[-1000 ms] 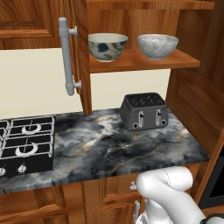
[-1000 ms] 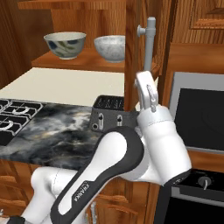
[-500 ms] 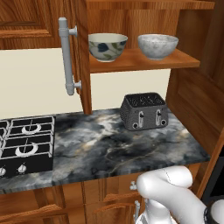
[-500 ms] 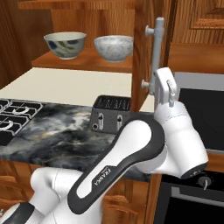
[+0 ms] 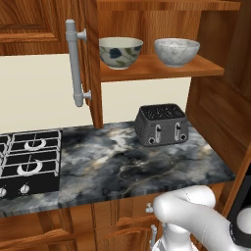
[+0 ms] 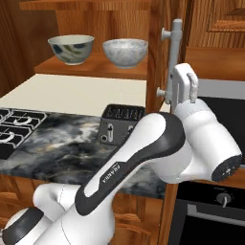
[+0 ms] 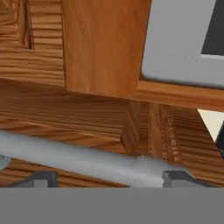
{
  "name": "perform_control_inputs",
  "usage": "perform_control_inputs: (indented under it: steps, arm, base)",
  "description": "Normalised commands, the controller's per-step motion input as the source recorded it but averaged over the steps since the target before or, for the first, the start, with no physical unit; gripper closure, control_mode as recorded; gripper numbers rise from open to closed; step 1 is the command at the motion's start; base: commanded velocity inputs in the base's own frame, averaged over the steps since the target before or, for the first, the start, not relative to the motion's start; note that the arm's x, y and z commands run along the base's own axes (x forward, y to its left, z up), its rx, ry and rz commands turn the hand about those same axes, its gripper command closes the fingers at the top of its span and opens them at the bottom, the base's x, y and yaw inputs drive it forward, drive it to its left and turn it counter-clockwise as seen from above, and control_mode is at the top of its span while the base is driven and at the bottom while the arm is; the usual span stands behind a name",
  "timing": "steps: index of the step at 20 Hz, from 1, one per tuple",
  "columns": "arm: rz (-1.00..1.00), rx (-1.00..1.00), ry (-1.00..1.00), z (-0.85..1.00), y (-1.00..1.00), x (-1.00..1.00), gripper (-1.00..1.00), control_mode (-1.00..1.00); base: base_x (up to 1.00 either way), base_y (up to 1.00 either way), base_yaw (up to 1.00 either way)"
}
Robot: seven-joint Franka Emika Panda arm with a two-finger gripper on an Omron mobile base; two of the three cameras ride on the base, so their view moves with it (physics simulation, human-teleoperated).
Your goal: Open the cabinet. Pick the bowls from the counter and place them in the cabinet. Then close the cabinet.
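- Hand: open, its two dark fingertips spread wide on either side of the silver bar handle of the right door. The bar runs across the gap between them, and I cannot tell whether either tip touches it.
- Hob: far left on the desk, and no part of the job.
- Left door: swung open, edge-on to the camera, with its own bar handle facing left.
- Cabinet: both bowls stand on its shelf, the leaf-patterned bowl on the left and the speckled bowl just right of it, slightly apart.
- Toaster: on the desk below the shelf.
- Right door: open, with the hand up against its handle.
- Step in hand, as I judge it: closing the cabinet, since the bowls are already put away.
- Next move calls for pushing on the bar with the fingers still open, swinging the right door shut, and then closing the left door.
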Motion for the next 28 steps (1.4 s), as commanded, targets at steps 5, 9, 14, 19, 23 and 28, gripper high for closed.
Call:
perform_control_inputs:
  steps: [5,9,14,19,23,28]
  arm:
    - [0.0,-0.09,0.12,-0.4,1.0,0.86,-1.0,-1.0]
    - [0.0,-0.05,0.01,-0.46,1.0,0.88,-1.0,-1.0]
    - [-0.01,0.0,-0.08,-0.26,1.0,0.71,-1.0,-1.0]
    - [-0.11,0.0,-0.27,-0.05,1.0,0.92,-1.0,-1.0]
    - [-0.15,0.0,-0.39,0.0,0.97,1.0,-1.0,-1.0]
    - [-0.17,0.0,-0.32,0.0,0.63,1.0,-1.0,-1.0]
  base:
    - [0.0,0.0,0.0]
    - [0.0,0.0,0.0]
    - [0.0,0.0,0.0]
    - [0.0,0.0,0.0]
    - [0.0,0.0,0.0]
    - [0.0,0.0,0.0]
